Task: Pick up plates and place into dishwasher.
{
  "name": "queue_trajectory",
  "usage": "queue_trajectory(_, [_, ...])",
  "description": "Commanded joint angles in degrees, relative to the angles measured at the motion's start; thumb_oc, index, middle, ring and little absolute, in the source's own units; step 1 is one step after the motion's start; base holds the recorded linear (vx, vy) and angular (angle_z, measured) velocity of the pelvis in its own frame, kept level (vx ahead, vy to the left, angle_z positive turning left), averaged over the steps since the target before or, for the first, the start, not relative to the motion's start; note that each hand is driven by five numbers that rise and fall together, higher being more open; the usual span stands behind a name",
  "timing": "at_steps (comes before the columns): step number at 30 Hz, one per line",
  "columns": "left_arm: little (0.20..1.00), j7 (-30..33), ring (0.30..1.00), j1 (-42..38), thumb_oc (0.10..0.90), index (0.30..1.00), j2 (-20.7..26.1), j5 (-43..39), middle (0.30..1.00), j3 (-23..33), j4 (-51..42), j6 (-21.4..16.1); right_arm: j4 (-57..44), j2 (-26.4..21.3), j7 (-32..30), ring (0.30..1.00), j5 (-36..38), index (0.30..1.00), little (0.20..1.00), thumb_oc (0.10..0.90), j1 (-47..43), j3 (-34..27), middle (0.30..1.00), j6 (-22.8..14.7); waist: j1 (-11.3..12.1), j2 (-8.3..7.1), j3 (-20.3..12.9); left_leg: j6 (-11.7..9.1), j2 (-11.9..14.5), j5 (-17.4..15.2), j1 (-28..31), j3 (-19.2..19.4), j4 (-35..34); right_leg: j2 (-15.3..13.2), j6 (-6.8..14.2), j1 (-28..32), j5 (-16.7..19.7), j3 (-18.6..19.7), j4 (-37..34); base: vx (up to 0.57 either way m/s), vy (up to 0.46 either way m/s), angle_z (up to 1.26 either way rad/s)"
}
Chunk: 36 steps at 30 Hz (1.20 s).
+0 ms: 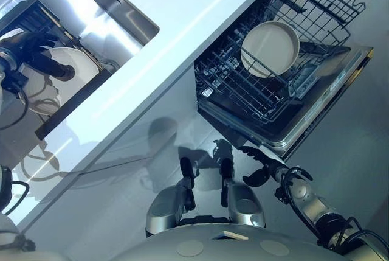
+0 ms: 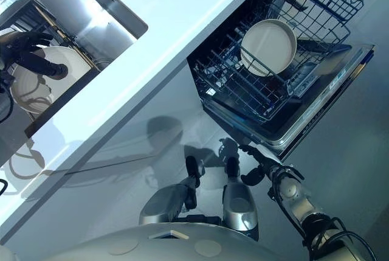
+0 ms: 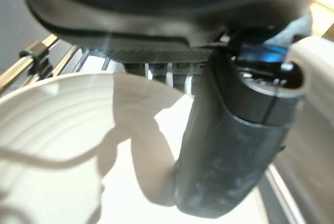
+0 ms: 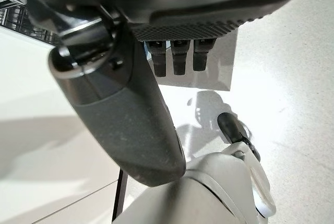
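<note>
At the upper left of the frame the left robot hand (image 1: 30, 51) is in the sink (image 1: 115, 20), on a white plate (image 1: 76, 66) that lies in a dark rack (image 1: 61, 112) there. In the left wrist view its thumb (image 3: 229, 145) lies across the plate's face, but the fingers are hidden behind the rim, so I cannot tell if it grips the plate. A white tabletop (image 1: 182, 24) runs across the middle. At the upper right a second white plate (image 1: 270, 48) stands tilted in the wire basket (image 1: 243, 90) of the open dishwasher (image 1: 316, 109). At the lower right the right robot hand (image 1: 261, 163) hangs over the floor (image 1: 364, 170), fingers relaxed and empty.
</note>
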Motion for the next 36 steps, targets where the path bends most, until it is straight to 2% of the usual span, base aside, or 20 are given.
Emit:
queue_trajectory(1, [0.900,-6.75,0.900,0.65,0.800,0.900,4.53,8.54,0.900,-3.00,1.76,2.68,-2.32,-1.72,-1.05,0.900,2.48,0.900,0.900,0.800,0.53,-1.92,0.900,-3.58,0.44,0.51,-1.73,2.80,-3.81,-9.60,-3.38,-0.73,8.77,-0.21,6.97,-6.67,0.30,0.89,5.91,-0.01,-0.031,-0.01])
queue_trajectory(3, [0.787,-7.99,0.804,1.70,0.687,0.804,5.28,9.81,0.804,-2.53,0.86,3.45,-1.78,-1.54,-0.76,0.900,2.36,0.900,0.900,0.800,0.53,-2.45,0.900,-3.77,0.81,0.64,-1.75,2.79,-3.81,-9.57,-3.31,-0.92,8.77,-0.26,6.86,-6.45,0.27,0.45,5.86,0.00,-0.030,-0.04])
queue_trajectory(4, [0.771,-8.66,0.789,2.04,0.671,0.789,5.79,10.53,0.789,-2.20,0.55,3.34,-1.50,-1.45,-0.66,0.900,2.18,0.900,0.900,0.800,0.66,-2.69,0.900,-3.90,0.97,0.75,-1.87,2.75,-3.88,-9.53,-3.27,-1.02,8.76,-0.28,6.81,-6.14,0.21,0.23,5.69,0.02,-0.037,-0.02])
queue_trajectory(5, [0.669,-9.59,0.702,2.20,0.569,0.702,6.43,11.23,0.702,-2.14,0.24,3.19,-1.22,-1.35,-0.29,0.900,1.98,0.900,0.900,0.800,0.76,-2.97,0.900,-3.95,1.16,0.91,-2.06,2.70,-3.97,-9.50,-3.05,-1.23,8.61,-0.32,6.75,-5.82,0.11,-0.07,5.61,0.02,-0.038,-0.01])
queue_trajectory(6, [0.527,-10.12,0.580,2.29,0.427,0.580,6.91,11.35,0.580,-2.08,0.03,2.92,-0.97,-1.24,-0.18,0.900,1.85,0.900,0.900,0.800,0.88,-3.01,0.900,-4.01,1.29,1.01,-2.23,2.66,-4.02,-9.48,-2.81,-1.39,8.46,-0.37,6.74,-5.60,0.06,-0.32,5.58,0.03,-0.041,0.02])
queue_trajectory(8, [0.351,-10.08,0.429,3.25,0.251,0.429,7.79,10.50,0.429,-0.77,-0.97,2.44,-0.67,-0.80,0.41,0.900,1.22,0.900,0.900,0.800,1.27,-3.45,0.900,-3.78,1.71,1.26,-2.85,2.54,-4.18,-9.45,-2.15,-1.87,8.15,-0.49,6.68,-4.84,-0.23,-0.89,5.55,0.04,-0.035,0.03])
queue_trajectory(9, [0.200,-9.39,0.300,3.73,0.100,0.300,8.21,10.29,0.300,0.07,-1.42,1.82,-0.46,-0.61,0.66,0.900,0.89,0.900,0.900,0.800,1.44,-3.53,0.900,-3.76,1.91,1.40,-3.24,2.50,-4.29,-9.48,-1.73,-2.12,7.93,-0.50,6.67,-4.47,-0.43,-1.09,5.54,0.04,-0.033,0.09])
queue_trajectory(15, [0.200,-4.34,0.300,4.41,0.100,0.300,9.50,6.81,0.300,3.79,-2.73,-2.60,0.93,1.24,1.17,0.900,-0.73,0.900,0.900,0.800,2.09,-3.15,0.900,-3.82,2.97,1.93,-6.43,1.97,-4.51,-9.48,1.44,-3.60,5.97,-0.61,6.50,-1.98,-1.66,-2.92,5.46,0.05,-0.049,0.17])
queue_trajectory(24, [0.200,0.89,0.300,5.85,0.100,0.300,9.04,5.41,0.300,7.74,-4.38,-6.00,1.75,3.39,0.86,0.900,-1.46,0.900,0.900,0.800,2.45,-1.60,0.900,-3.44,4.09,2.08,-11.56,1.00,-3.89,-9.43,6.01,-5.10,2.62,0.22,5.35,2.36,-3.46,-5.19,3.73,0.01,-0.095,0.16])
queue_trajectory(28, [0.200,4.04,0.300,6.91,0.100,0.300,8.96,5.03,0.300,9.48,-4.66,-7.23,0.91,3.68,1.22,0.900,0.29,0.900,0.900,0.800,2.81,-1.20,0.900,-4.64,4.22,1.94,-13.17,0.41,-3.33,-9.36,7.39,-5.41,1.75,0.87,4.79,4.15,-3.96,-5.77,2.55,0.00,-0.108,0.08])
queue_trajectory(30, [0.200,7.34,0.300,6.99,0.100,0.300,9.17,3.74,0.300,10.62,-5.44,-7.26,-1.45,3.78,2.51,0.900,3.34,0.900,0.900,0.800,3.13,-1.09,0.900,-4.53,4.12,1.80,-13.54,0.10,-3.03,-9.33,8.06,-5.51,1.34,1.17,4.49,4.99,-4.15,-6.07,1.97,-0.02,-0.131,0.03])
queue_trajectory(32, [0.200,12.05,0.300,6.89,0.100,0.300,9.34,2.24,0.300,12.16,-6.16,-8.68,-6.23,3.88,5.82,0.900,10.89,0.900,0.900,0.800,3.68,-1.39,0.900,-3.73,3.92,1.65,-14.01,-0.34,-2.61,-9.20,8.67,-5.56,0.94,1.58,4.02,5.86,-4.36,-6.41,1.28,-0.04,-0.147,0.07])
queue_trajectory(36, [0.200,23.21,0.300,5.22,0.100,0.300,10.98,-0.80,0.300,12.83,-5.08,-14.63,-15.24,4.57,11.88,0.900,26.58,0.900,0.900,0.800,4.36,-2.33,0.900,-2.24,3.12,1.69,-14.88,-0.98,-1.88,-8.78,9.41,-5.31,0.16,2.42,3.11,6.88,-4.88,-6.62,0.54,-0.04,-0.113,0.03])
